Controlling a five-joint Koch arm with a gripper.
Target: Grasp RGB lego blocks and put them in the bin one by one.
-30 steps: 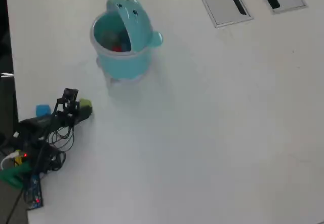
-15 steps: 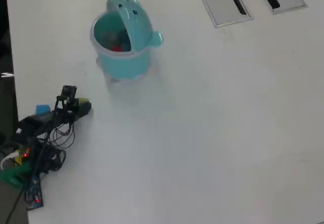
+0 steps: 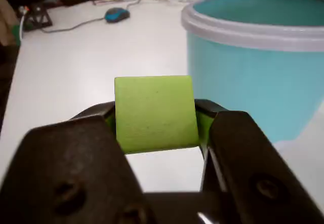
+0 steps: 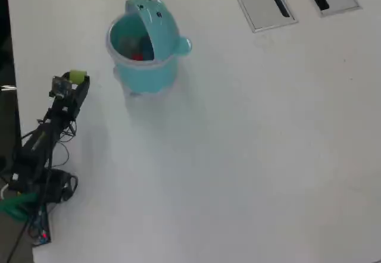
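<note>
claw (image 3: 156, 125) is clamping the yellowish-green lego block (image 3: 154, 113) between its two dark jaws, closed only as far as the block's sides allow, and holding it above the white desk (image 3: 76, 67). the teal bin (image 4: 143, 63) is standing near the far left corner of the desk in the overhead view, lid (image 4: 156, 22) tipped open, just beside the claw. a red lego block (image 4: 137, 56) is lying inside the bin.

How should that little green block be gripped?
As it is now: the gripper pinches the green block on its two flat opposite side faces, coming from behind. Parallel faces suit the jaws; its top stands clear, beside the bin.
</note>
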